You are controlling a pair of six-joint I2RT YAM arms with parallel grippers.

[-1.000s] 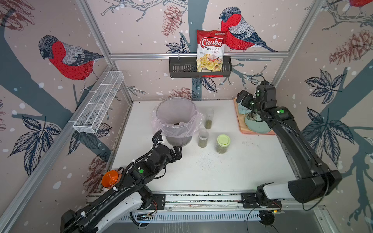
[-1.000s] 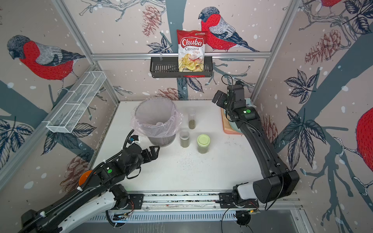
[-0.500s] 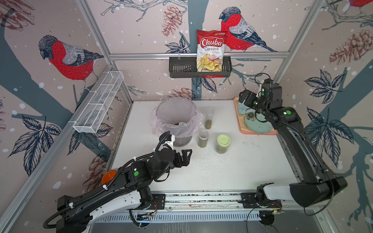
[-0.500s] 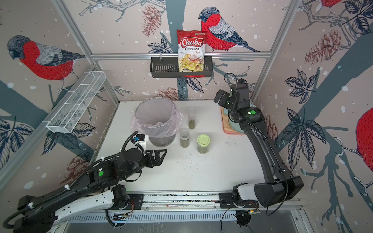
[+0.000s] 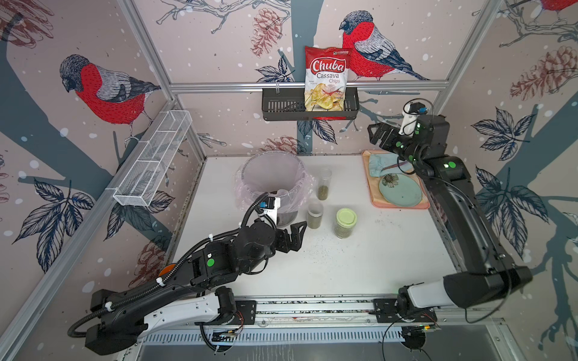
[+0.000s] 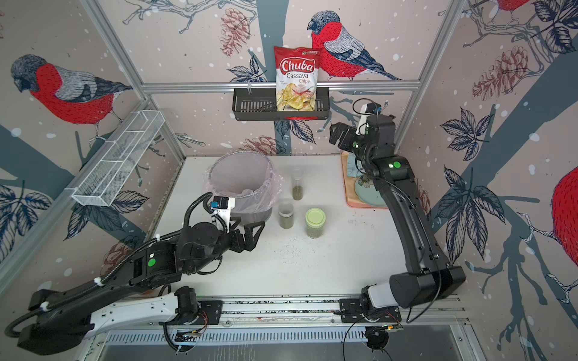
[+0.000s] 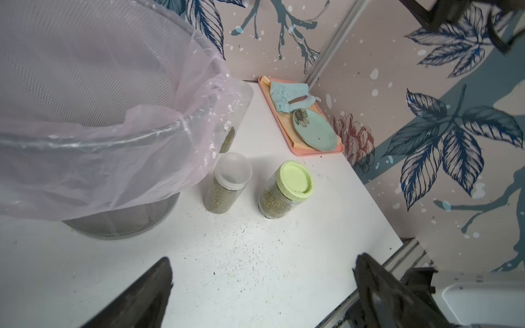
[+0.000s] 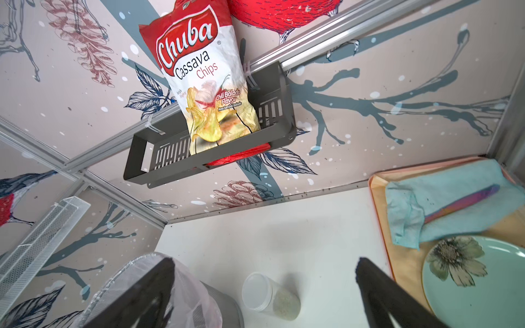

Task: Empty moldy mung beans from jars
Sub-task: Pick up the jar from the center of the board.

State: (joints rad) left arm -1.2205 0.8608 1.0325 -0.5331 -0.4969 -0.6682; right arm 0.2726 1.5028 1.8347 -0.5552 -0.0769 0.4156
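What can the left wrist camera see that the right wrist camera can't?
Only the left wrist camera sees the jar with the green lid and the short jar with the clear lid, both holding green beans. Only the right wrist camera sees the chips bag in its black basket and the white wire shelf. Both see the bin lined with a pink bag, the tall thin jar, and the tray with the plate and blue cloth.
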